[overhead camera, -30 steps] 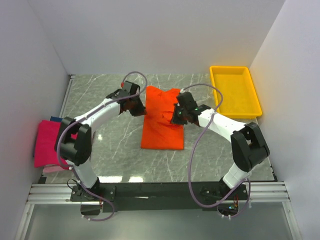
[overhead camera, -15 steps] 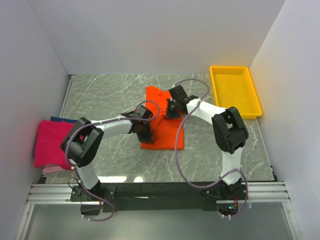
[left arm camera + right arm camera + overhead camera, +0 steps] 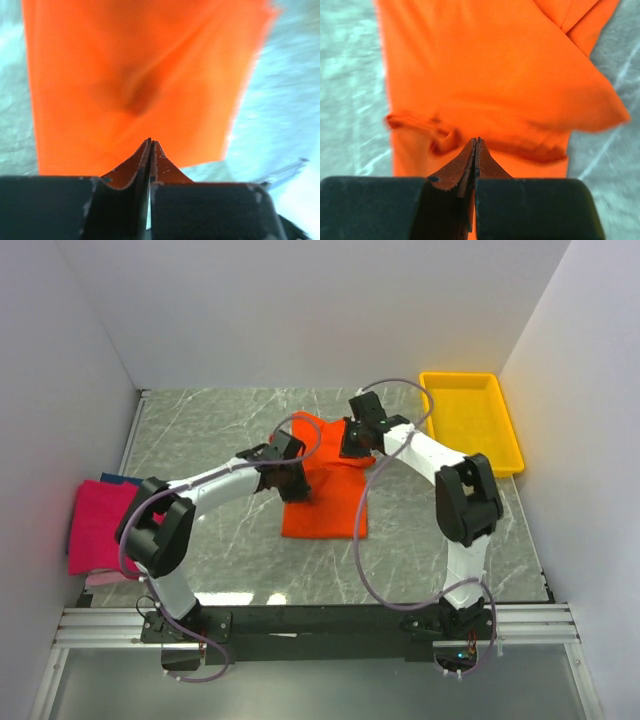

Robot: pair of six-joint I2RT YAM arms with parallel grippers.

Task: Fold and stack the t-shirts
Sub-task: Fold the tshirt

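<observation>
— Where's the bright orange soft-cloth t-shirt [image 3: 330, 502]?
— Spread ahead of both fingertips, its long axis running away from my bases. My left gripper [image 3: 150, 150] is pressed together on its left edge, and my right gripper [image 3: 475, 150] is shut, empty, above its middle.
— Room?
— Grey marbled tabletop [image 3: 220, 430] shows on either side of the fingers.

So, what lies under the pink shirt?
Beneath the pink shirt a dark blue edge shows at its far side, a pale edge at its near side; the rest is covered.
</observation>
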